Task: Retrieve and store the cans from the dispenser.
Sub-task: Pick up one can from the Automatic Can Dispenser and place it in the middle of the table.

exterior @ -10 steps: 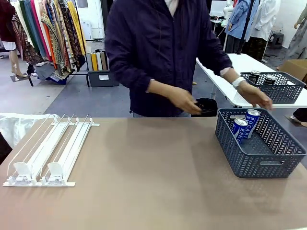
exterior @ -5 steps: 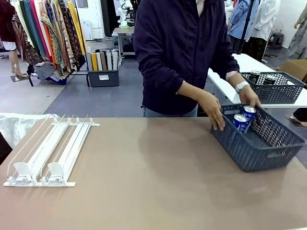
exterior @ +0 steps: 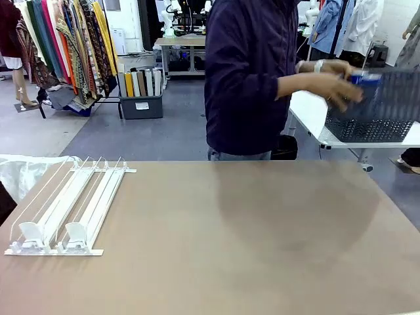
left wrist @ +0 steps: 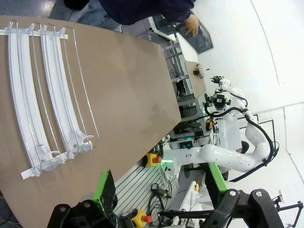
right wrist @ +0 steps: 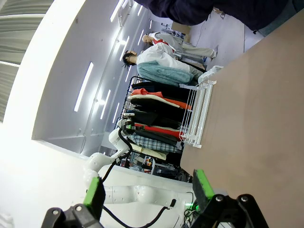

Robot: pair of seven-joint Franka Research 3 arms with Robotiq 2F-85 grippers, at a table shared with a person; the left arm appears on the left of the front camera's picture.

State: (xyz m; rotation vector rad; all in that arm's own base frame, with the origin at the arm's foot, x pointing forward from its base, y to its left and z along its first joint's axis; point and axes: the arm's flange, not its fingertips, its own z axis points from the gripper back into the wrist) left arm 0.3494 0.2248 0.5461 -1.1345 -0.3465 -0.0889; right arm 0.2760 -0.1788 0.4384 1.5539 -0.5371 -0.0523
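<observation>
Both pairs of fingers, left (left wrist: 159,187) and right (right wrist: 148,192), stand wide and empty. The flat white railed dispenser (exterior: 69,203), beyond them on the brown bench (exterior: 230,249), holds no cans; wait for restocking.

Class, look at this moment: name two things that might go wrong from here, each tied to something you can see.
1. The person is carrying the basket of cans off the table in mid-air; it might tip or spill.
2. The dispenser rails look bare, and both the left gripper and right gripper stand open, so a reach now would likely close on nothing.
</observation>
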